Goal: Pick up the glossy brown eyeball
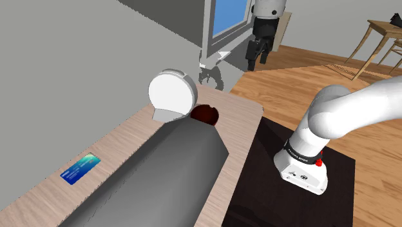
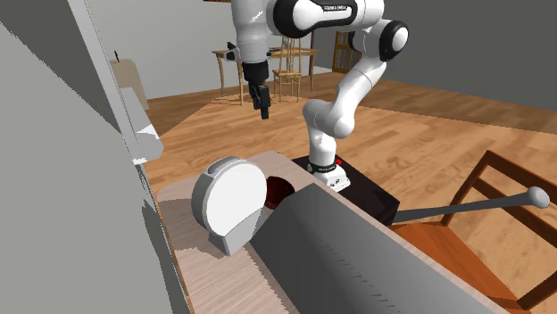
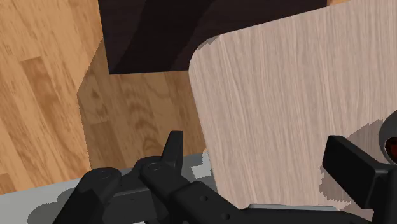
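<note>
While the arm stands folded high, I see the gripper (image 1: 257, 60) pointing down above the table's (image 1: 122, 145) corner, fingers apart, empty; the eyeball (image 1: 205, 115) lies well below, beside the disc (image 1: 171, 92).

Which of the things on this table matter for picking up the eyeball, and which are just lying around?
For the job:
- glossy dark brown eyeball
- black two-finger gripper, fingers open

Just lying about:
- white round disc-shaped object
- long grey wedge-shaped block
- blue card
</note>
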### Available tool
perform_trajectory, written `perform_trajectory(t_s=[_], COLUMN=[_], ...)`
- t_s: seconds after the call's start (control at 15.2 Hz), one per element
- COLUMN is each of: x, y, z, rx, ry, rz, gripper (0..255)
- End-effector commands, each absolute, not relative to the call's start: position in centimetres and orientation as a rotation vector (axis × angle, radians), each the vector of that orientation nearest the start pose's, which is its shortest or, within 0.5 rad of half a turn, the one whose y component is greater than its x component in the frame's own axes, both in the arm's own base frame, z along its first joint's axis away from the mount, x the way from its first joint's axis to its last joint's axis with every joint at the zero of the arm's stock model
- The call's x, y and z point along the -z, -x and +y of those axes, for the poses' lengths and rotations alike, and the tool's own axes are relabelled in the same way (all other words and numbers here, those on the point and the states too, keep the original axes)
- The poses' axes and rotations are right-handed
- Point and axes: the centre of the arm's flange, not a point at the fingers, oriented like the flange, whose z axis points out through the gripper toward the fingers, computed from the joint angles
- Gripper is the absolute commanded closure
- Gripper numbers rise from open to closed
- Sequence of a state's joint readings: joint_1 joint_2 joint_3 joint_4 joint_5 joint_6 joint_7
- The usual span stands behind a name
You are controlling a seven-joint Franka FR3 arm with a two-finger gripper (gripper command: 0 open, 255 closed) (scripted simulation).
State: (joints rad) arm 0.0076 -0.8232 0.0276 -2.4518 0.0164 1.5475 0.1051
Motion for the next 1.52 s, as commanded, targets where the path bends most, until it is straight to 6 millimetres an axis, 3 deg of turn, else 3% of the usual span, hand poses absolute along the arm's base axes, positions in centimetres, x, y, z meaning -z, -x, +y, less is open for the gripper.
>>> perform_trajectory(t_s=[0.0,0.59,1.12,1.45], x=[-55.5,-51.1,-47.7,-45.5], y=[-29.1,-34.0,-36.0,-36.0], z=[1.4,10.8,20.2,20.3], rx=[-0.127,-0.085,-0.047,-0.047], ry=[3.146,3.106,3.019,3.018], rz=[0.126,-0.319,-0.703,-0.707], gripper=[0,0,0,0])
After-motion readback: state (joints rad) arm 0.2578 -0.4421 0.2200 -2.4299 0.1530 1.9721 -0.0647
